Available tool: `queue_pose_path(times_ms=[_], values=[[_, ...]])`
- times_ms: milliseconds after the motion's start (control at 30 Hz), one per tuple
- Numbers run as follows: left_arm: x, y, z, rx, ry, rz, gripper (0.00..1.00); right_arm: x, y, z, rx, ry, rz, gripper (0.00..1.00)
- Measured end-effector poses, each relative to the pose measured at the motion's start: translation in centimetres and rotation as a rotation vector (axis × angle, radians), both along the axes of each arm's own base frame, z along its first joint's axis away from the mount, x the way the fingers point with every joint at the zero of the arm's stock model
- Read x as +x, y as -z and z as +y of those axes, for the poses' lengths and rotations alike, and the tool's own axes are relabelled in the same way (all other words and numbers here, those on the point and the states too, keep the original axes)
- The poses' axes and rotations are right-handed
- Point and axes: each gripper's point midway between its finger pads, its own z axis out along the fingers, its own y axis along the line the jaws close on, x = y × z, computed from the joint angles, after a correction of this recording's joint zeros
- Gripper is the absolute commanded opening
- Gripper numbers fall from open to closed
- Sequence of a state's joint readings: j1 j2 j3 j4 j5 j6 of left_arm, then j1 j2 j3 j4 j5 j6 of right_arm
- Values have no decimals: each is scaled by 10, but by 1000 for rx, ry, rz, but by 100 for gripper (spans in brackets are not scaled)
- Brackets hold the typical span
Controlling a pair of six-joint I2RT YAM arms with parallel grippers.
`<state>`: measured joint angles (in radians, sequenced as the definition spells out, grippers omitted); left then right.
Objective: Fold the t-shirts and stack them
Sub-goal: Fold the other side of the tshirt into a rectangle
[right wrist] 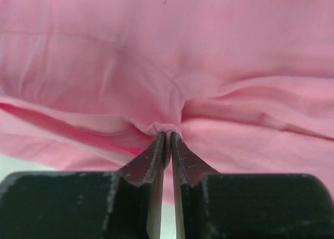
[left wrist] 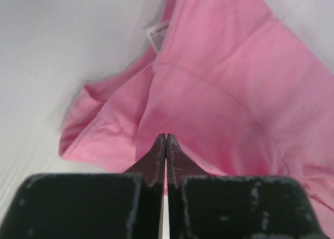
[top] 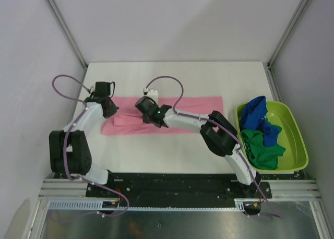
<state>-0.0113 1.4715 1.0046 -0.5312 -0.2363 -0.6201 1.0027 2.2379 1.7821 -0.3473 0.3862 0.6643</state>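
A light pink t-shirt [top: 193, 106] lies spread across the middle of the white table, with a flap folded over near its left end. My left gripper [top: 110, 109] is at that left end. In the left wrist view it [left wrist: 166, 137] is shut, its tips meeting above the pink cloth [left wrist: 219, 82], and an edge of fabric shows beside one finger. My right gripper [top: 146, 118] is over the shirt's middle. Its jaws [right wrist: 170, 133] stand a sliver apart, pinching a small bunched fold of the pink cloth [right wrist: 167, 51]. A royal blue t-shirt [top: 258, 114] and a dark green t-shirt [top: 261, 147] lie crumpled in the tub.
A lime-green plastic tub [top: 300, 140] stands at the table's right edge. The shirt's white label [left wrist: 156, 33] shows near its collar. Grey walls with metal posts close in the table on the left, right and back. Both arm bases are bolted to the near rail.
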Motion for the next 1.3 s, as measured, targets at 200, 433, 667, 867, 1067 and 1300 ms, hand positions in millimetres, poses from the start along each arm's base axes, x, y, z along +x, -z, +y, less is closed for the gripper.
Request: queue_pose_path(times_ms=[200,433,667,867,1067,1300], values=[[35,8,1,17,14,11,0,27,-13,-10,46,66,-11,41],[60,21,5,49,37,40,34,48,-17,-21,64,92,-24,44],[74,8,6,62,54,-6,48,35,-2,-23,56,40,-4,44],[35,0,6,48,27,-34,30,19,11,-18,50,-17,17,45],[0,17,3,19,8,13,24,12,1,-18,66,-32,8,45],[-4,32,-1,-6,3,56,20,14,-19,-13,108,-35,-23,45]])
